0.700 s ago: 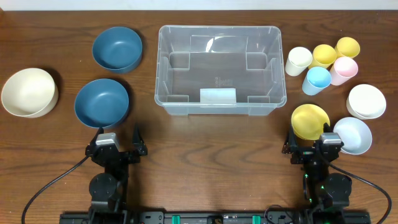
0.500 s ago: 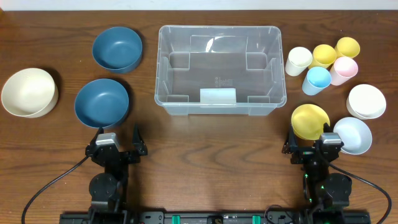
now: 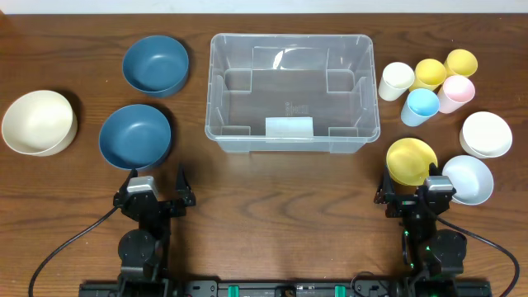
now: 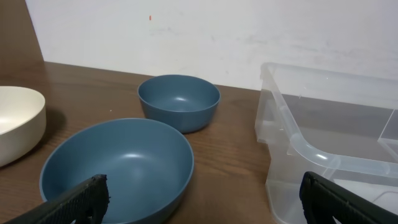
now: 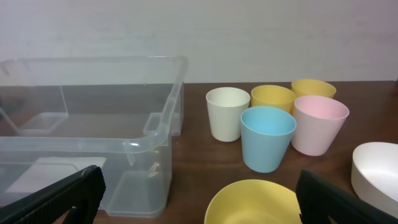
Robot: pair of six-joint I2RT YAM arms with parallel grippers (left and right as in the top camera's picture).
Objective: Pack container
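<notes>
The container [image 3: 289, 91] sits mid-worktop toward the far edge, between and beyond the jaws. Both pairs stand spread; neither holds anything.

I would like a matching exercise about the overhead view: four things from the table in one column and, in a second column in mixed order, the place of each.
Things
1. container
2. cream bowl
3. pink cup
4. yellow bowl

Places
A. far left of the table
B. middle of the table, in its far half
C. far right, in the group of cups
D. right side, nearer the robot than the cups

Pairs: 1-B, 2-A, 3-C, 4-D
</notes>
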